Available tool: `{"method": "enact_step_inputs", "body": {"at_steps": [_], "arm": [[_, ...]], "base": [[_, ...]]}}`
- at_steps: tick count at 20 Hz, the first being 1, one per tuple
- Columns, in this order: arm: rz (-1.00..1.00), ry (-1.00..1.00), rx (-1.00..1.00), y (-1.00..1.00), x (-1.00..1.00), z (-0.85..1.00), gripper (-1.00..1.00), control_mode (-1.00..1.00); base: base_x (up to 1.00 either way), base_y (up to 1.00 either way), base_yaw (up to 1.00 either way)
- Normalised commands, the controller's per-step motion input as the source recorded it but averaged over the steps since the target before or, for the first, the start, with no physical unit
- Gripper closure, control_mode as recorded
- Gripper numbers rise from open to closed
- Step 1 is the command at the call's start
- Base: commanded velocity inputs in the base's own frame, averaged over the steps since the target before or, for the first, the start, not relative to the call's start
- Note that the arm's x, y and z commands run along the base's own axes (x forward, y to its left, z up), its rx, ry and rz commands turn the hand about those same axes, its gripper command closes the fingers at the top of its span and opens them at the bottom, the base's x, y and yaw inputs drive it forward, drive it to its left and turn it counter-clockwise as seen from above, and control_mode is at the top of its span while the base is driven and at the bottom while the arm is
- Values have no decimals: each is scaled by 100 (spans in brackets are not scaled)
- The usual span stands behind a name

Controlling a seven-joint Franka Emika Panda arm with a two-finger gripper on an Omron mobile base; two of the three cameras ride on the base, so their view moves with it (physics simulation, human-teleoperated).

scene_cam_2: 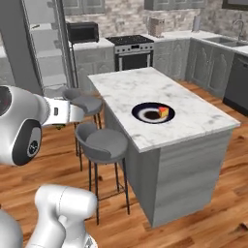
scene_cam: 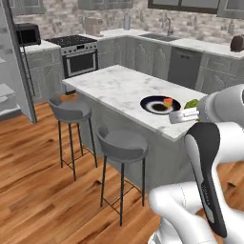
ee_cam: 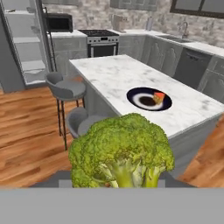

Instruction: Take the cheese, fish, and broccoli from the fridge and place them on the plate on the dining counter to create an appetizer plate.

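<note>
Between hand (scene_cam: 187,113), clenched round broccoli (ee_cam: 121,151), and plate (ee_cam: 149,98): two stools (ee_cam: 66,89), counter edge (ee_cam: 144,124).

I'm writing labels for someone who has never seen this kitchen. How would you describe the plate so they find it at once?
Look at the long marble-topped dining counter with grey stools along one side. The plate lies flat near the end closest to the robot, round and dark with a white ring inside its rim. It is the one dish on that top, and an orange-red chunk of cheese sits on it.
</note>
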Motion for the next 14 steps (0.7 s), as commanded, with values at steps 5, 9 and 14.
{"method": "enact_step_inputs", "body": {"at_steps": [5,9,14], "arm": [[0,0,0,0,0,0,100,100],[0,0,0,0,0,0,100,100],[0,0,0,0,0,0,100,100]], "base": [[55,63,-43],[64,88,-36],[87,75,-34]]}}
